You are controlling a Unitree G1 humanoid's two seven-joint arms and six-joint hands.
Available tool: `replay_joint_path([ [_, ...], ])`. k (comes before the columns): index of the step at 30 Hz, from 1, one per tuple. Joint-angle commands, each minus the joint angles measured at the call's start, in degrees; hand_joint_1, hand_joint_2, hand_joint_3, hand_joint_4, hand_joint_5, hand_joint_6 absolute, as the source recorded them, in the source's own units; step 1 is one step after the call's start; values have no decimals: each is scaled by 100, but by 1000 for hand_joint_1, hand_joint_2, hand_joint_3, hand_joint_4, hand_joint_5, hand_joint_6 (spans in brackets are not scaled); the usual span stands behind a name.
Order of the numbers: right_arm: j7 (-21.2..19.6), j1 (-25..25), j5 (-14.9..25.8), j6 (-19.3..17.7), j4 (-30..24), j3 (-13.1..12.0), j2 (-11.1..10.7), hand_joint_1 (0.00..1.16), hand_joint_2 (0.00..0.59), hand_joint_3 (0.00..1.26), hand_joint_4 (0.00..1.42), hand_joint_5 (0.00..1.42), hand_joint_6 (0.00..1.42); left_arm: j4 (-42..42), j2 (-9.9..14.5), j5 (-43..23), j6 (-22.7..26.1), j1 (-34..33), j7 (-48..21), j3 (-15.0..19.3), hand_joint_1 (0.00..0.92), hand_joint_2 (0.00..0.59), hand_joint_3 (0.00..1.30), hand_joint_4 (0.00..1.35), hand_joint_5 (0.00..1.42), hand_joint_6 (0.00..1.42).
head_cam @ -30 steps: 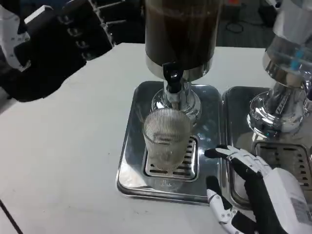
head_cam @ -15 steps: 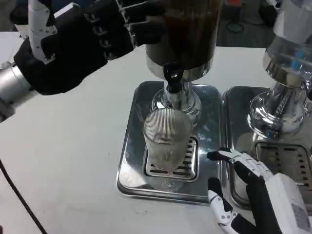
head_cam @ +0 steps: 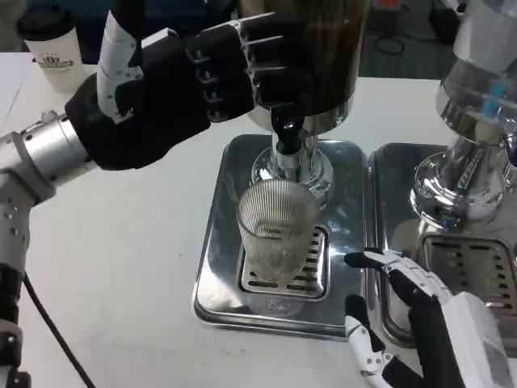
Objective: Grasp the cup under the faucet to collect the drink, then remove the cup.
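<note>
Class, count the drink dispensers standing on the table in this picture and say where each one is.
2. The dark drink dispenser stands at centre, over the ribbed cup. A second dispenser stands at the right edge, cut off by the frame. Others may lie beyond the picture.

No legible text anywhere. Only a blurred dark green emblem on the white paper cup with black lid (head_cam: 53, 46), far left of the dark-filled drink dispenser (head_cam: 303, 61), too small to read.

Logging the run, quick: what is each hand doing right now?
Left hand: open, holds nothing, fingers reaching by the faucet lever.
Right hand: open, empty, beside the cup.
</note>
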Motion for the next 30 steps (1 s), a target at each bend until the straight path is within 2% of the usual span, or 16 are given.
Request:
replay_joint_path([
  [1, -109, 35, -20, -34, 52, 56, 42, 524, 509, 362, 224, 173, 113, -74, -68, 279, -199, 63, -11, -110, 0, 10, 182, 110, 191, 93],
  [7, -133, 49, -19, -14, 47, 75, 37, 524, 509, 365, 224, 173, 113, -115, -200, 433, -382, 212, -20, -192, 0, 9, 134, 17, 109, 45],
  [9, -133, 49, -15, -12, 46, 76, 37, 525, 509, 367, 224, 173, 113, -102, -255, 409, -388, 246, -24, -177, 0, 7, 67, 1, 49, 15],
  [14, -130, 68, -17, 9, 27, 61, 24, 526, 509, 369, 224, 173, 113, -16, -427, 280, -356, 306, 86, 7, 0, 6, 6, 0, 1, 0],
  [22, -92, 71, 23, 4, 1, 42, 18, 526, 509, 370, 224, 176, 113, 176, -337, 535, -396, 244, -35, -114, 0, 5, 0, 0, 0, 0],
  [30, -85, 83, 82, 7, 22, 35, 31, 525, 506, 370, 226, 183, 113, 470, -218, 870, -647, 156, -234, -306, 0, 6, 0, 0, 0, 0],
])
